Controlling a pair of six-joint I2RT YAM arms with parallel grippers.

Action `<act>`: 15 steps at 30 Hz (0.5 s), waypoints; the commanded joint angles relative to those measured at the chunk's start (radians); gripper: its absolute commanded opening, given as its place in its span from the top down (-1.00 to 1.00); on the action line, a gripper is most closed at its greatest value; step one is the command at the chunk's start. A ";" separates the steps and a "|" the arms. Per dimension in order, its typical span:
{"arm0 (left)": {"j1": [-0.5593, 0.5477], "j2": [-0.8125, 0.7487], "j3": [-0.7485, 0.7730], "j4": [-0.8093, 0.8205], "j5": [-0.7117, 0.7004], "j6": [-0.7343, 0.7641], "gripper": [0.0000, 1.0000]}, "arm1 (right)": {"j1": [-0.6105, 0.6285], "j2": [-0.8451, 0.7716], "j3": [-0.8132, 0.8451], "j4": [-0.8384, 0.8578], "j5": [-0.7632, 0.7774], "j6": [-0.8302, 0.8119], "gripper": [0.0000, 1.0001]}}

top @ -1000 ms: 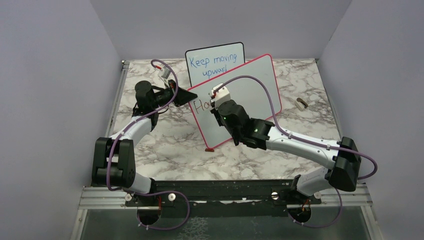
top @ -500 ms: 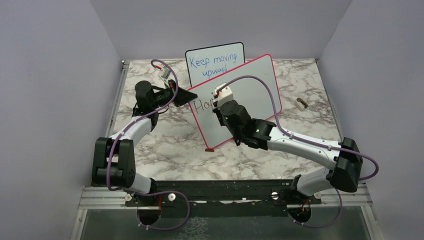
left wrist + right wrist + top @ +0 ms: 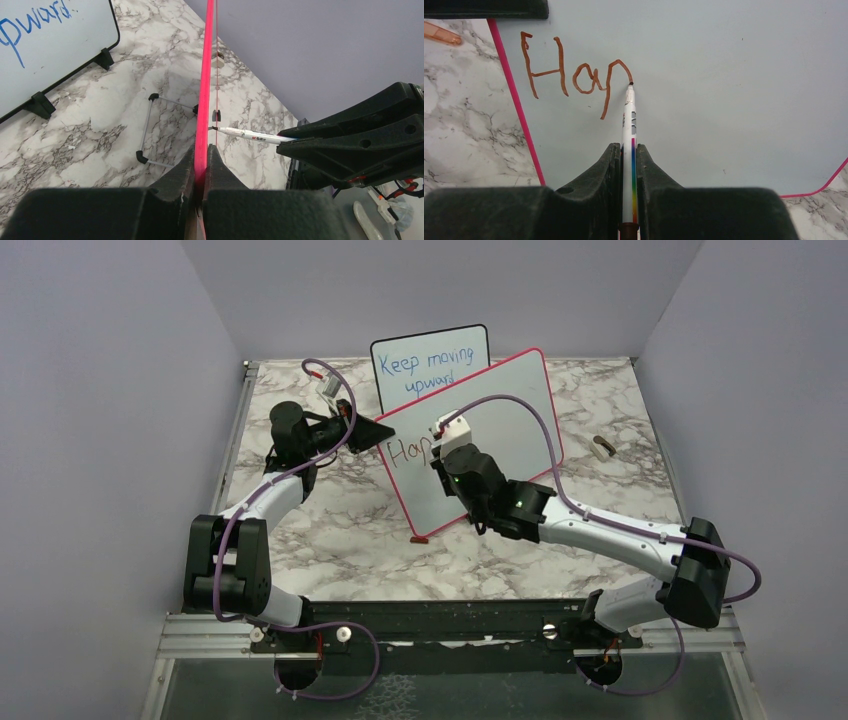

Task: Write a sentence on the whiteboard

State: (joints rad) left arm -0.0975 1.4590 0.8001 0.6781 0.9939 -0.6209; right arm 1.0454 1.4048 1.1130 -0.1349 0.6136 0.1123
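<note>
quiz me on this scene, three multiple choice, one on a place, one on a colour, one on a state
1. Where is the marker tip?
A. on the whiteboard frame
B. on the whiteboard face, at the end of "Hap"
C. at the whiteboard's lower right corner

2. What colour is the writing by the tip?
A. blue
B. green
C. brownish-red

3. How is the left end effector?
A. wide open, holding nothing
B. shut on the whiteboard's edge
C. shut on the marker

Answers:
1. B, the right wrist view shows the tip on the p's arch.
2. C, the strokes are brownish-red.
3. B, the left wrist view shows it clamping the pink frame.
</note>
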 commanded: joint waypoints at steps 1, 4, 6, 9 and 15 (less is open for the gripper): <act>-0.008 0.017 -0.001 -0.034 0.011 0.052 1.00 | -0.007 -0.008 -0.010 -0.033 -0.070 0.018 0.98; -0.009 0.018 0.000 -0.034 0.011 0.051 1.00 | -0.005 -0.003 -0.003 -0.032 -0.097 0.018 0.98; -0.008 0.018 -0.001 -0.034 0.010 0.052 1.00 | -0.005 -0.001 0.001 -0.032 -0.112 0.018 0.98; -0.009 0.020 0.000 -0.034 0.010 0.052 1.00 | -0.004 -0.001 0.004 -0.034 -0.120 0.020 0.98; -0.008 0.018 -0.001 -0.034 0.009 0.052 1.00 | -0.004 -0.007 0.008 -0.027 -0.125 0.017 0.98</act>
State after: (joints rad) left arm -0.0956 1.4590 0.8001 0.6750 0.9939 -0.6205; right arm 1.0451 1.4021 1.1133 -0.1421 0.5430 0.1154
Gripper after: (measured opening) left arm 0.038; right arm 0.173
